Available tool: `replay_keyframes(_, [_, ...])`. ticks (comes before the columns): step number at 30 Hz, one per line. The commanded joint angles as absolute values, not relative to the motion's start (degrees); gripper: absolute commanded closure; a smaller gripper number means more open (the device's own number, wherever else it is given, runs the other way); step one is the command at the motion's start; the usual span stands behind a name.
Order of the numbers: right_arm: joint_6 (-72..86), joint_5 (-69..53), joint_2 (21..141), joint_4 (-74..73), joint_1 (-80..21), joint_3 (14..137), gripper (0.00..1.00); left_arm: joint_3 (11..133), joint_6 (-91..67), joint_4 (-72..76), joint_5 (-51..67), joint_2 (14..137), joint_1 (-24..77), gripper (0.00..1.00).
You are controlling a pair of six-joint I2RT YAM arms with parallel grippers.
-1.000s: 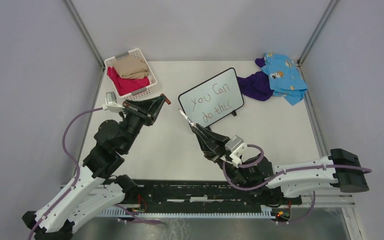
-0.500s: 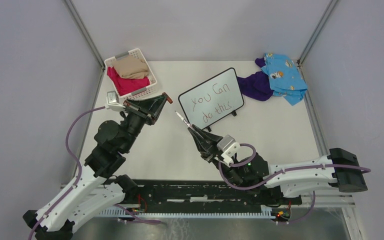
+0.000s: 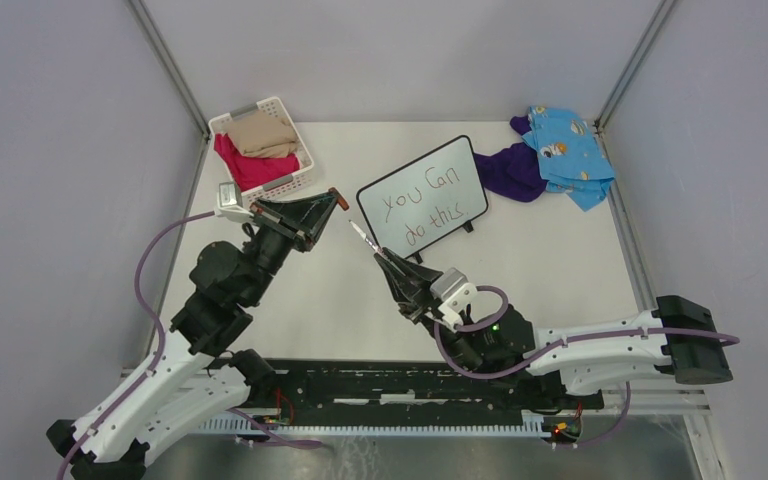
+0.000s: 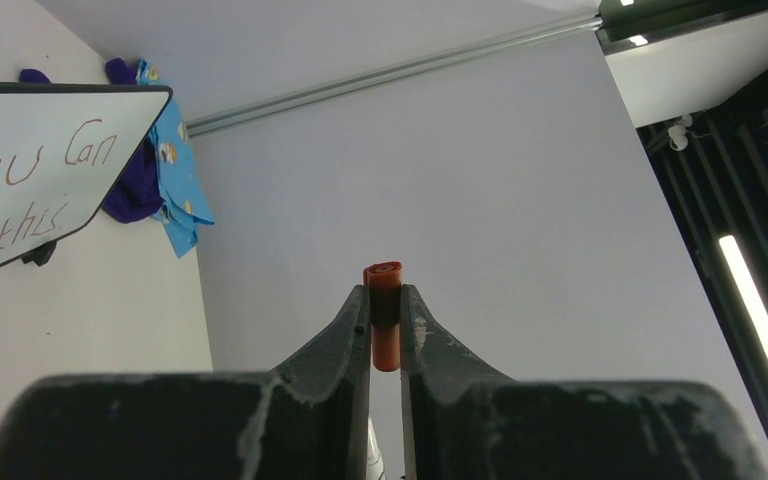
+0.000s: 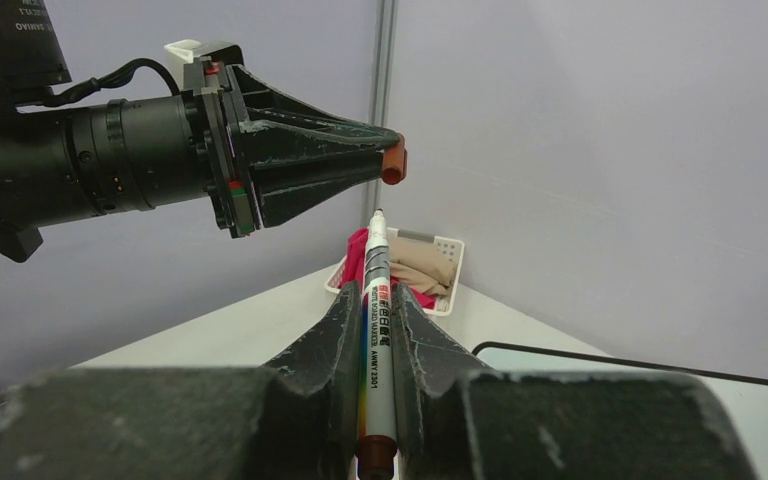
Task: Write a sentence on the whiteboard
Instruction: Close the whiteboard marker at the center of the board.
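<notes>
While the whiteboard (image 3: pixel 432 164) shows the sentence (image 3: pixel 422 207), the left claw (image 4: pixel 385 297) is clamped on a red cap (image 4: pixel 385 335) and the right claw (image 5: pixel 378 296) is clamped on the marker (image 5: pixel 377 255).

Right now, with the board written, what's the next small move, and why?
Probably ease the right gripper and its uncapped marker toward the cap pinched in the left gripper, to recap it. The sentence on the whiteboard looks finished, and the marker tip sits just short of the cap, not touching.
</notes>
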State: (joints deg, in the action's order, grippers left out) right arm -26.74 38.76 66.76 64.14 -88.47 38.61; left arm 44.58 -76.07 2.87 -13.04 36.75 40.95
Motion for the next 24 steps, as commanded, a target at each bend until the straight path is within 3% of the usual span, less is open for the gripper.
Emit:
replay_keyframes(1, [-27.16, 40.14, 66.89, 66.83, -88.81, 41.13, 1.0, 44.4, -77.15, 5.56, -11.8, 36.32, 40.87, 0.98])
replay_keyframes(24, [-28.39, 41.66, 67.28, 70.02, -88.79, 40.61, 1.0, 44.21, -76.49, 5.57, -8.44, 36.95, 40.87, 0.98])
